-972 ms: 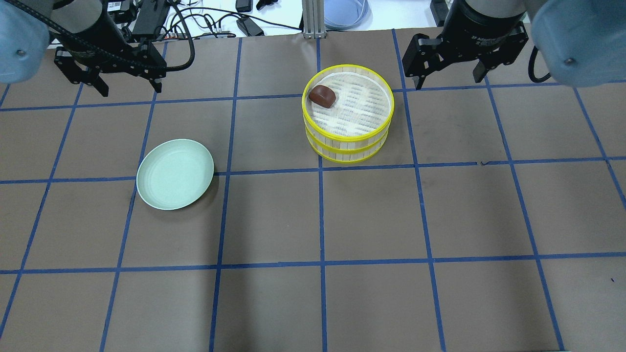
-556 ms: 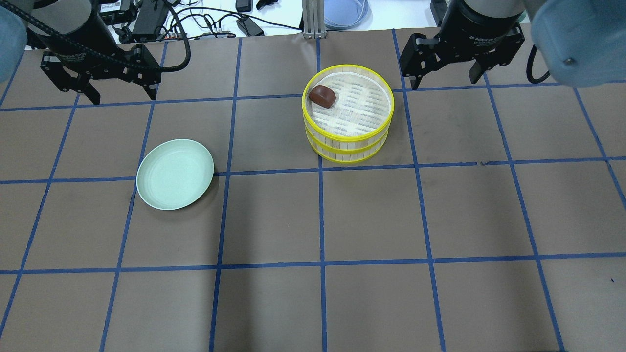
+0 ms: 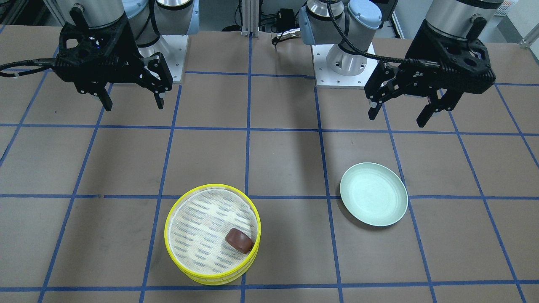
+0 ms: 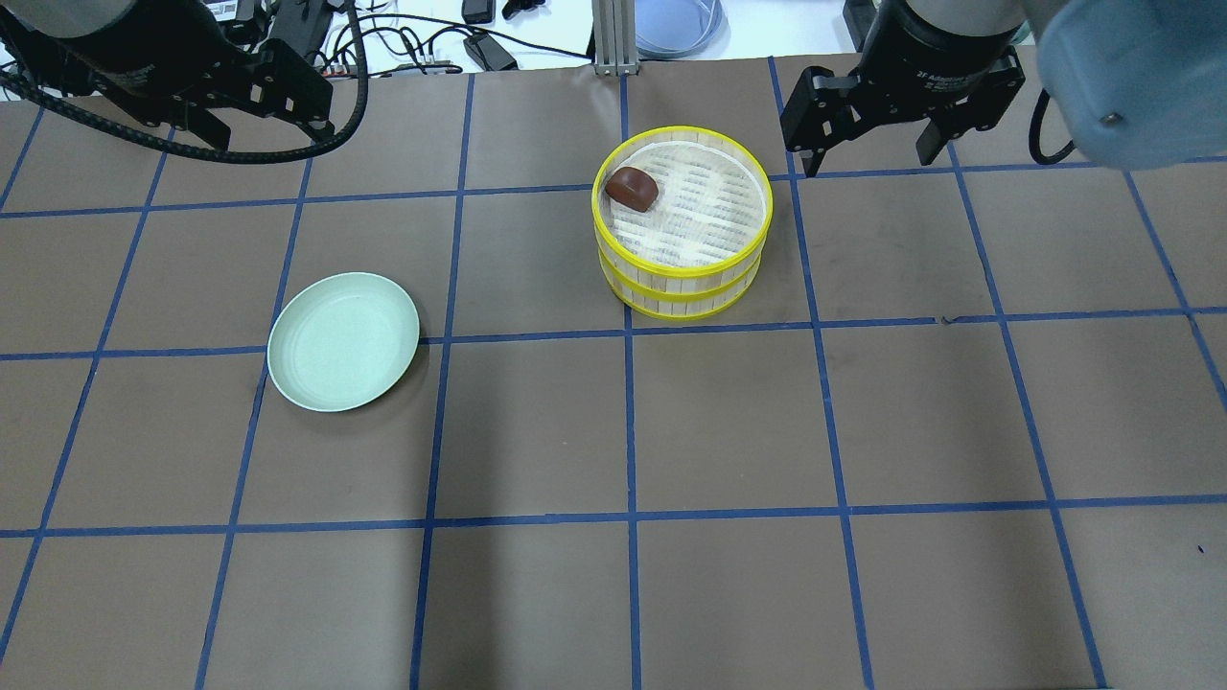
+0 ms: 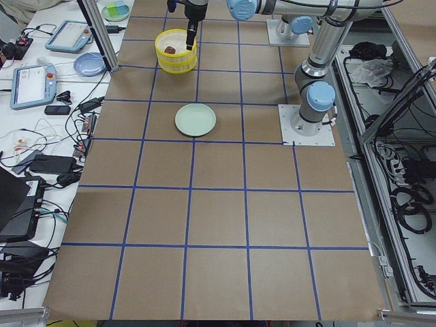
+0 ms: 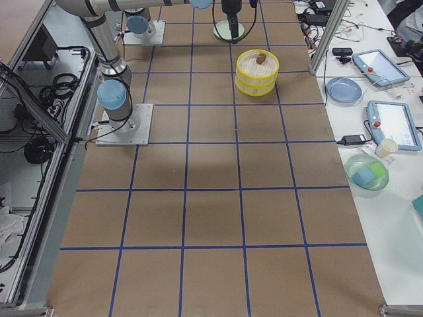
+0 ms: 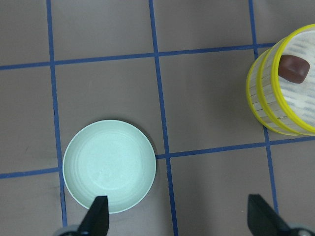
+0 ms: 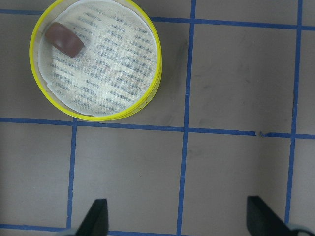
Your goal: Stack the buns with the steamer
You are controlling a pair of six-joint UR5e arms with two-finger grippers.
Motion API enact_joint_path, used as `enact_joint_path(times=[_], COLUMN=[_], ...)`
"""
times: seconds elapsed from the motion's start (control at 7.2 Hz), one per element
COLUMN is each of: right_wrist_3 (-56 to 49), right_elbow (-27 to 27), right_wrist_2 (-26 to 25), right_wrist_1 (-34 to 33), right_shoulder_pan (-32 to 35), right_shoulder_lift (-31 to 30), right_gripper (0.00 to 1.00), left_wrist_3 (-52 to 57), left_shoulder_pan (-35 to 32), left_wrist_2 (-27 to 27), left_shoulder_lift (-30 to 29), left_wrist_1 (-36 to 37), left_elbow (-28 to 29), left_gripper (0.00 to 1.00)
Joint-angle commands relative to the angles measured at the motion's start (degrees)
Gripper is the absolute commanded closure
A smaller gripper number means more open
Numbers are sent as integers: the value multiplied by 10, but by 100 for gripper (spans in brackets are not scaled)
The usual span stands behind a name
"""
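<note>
1. The steamer trays [image 3: 212, 275] sit stacked on the tabletop [image 3: 286, 160]. The reddish-brown bun [image 3: 238, 240] lies in the top tray, and the cream bun is unseen, probably below.
2. The pale green plate [image 3: 374, 194] lies bare.
3. The left claw [image 3: 396, 118] and right claw [image 3: 133, 104] hang wide and empty, which suggests the stacking is done.

The bun [image 4: 632, 189] lies in the top tray of the steamer [image 4: 682, 287]. The steamer sits on the table [image 4: 729, 422], ahead of the right tool [image 3: 134, 106]. The plate [image 4: 343, 342] lies ahead of the left tool [image 3: 396, 119].
</note>
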Motion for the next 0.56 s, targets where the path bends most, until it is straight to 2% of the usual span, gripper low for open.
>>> enact_joint_path(times=[0.0, 0.42], right_wrist_3=[0, 0], right_elbow=[0, 1], right_wrist_2=[0, -1], right_wrist_1=[0, 0], right_shoulder_pan=[0, 0], right_shoulder_lift=[0, 0], right_gripper=[0, 0], left_wrist_3=[12, -3], left_shoulder_pan=[0, 1], left_wrist_2=[0, -7], left_shoulder_lift=[2, -3], left_wrist_1=[-19, -93], left_elbow=[-4, -9], left_gripper=[0, 0])
